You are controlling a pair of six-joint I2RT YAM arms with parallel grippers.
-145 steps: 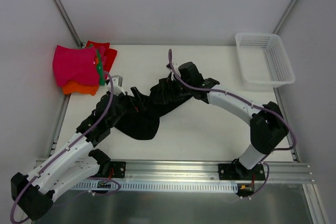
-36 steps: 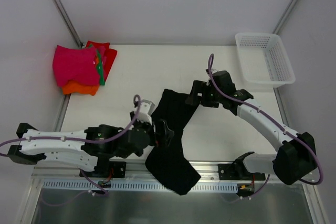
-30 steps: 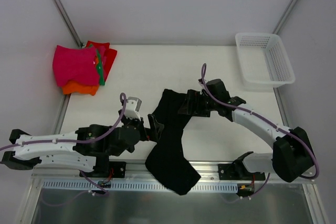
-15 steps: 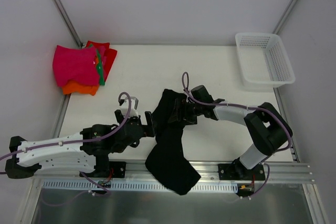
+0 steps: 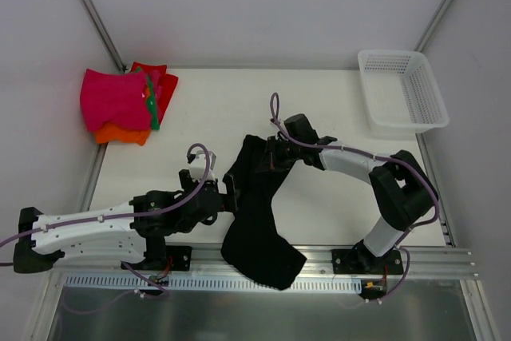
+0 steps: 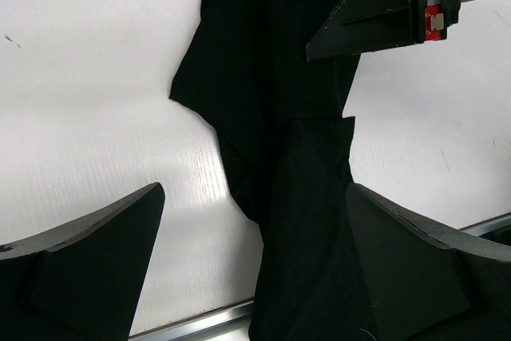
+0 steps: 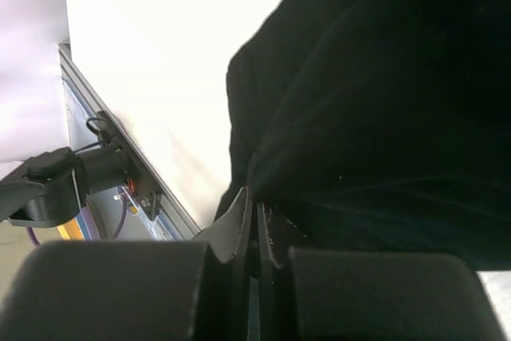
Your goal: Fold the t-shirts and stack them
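The black t-shirt (image 5: 257, 201) lies bunched in a long strip from the table's middle down over the front rail. My right gripper (image 5: 272, 156) is shut on its upper right edge; in the right wrist view the jaws (image 7: 257, 199) are pressed together on a fold of black cloth (image 7: 383, 77). My left gripper (image 5: 231, 190) is open at the shirt's left side, well above the table. In the left wrist view the shirt (image 6: 271, 77) runs between its wide-apart fingers (image 6: 254, 197). Folded magenta (image 5: 116, 100), orange (image 5: 120, 135), red (image 5: 160, 77) and green (image 5: 150, 108) t-shirts sit stacked at the back left.
A white mesh basket (image 5: 403, 93) stands at the back right corner. The metal front rail (image 5: 263, 257) runs along the near edge, with the shirt's lower end draped over it. Both arm bases are bolted to that rail.
My right gripper moved down onto the shirt's upper edge and shut on it. The left gripper, still open, shifted slightly toward the shirt's left side.
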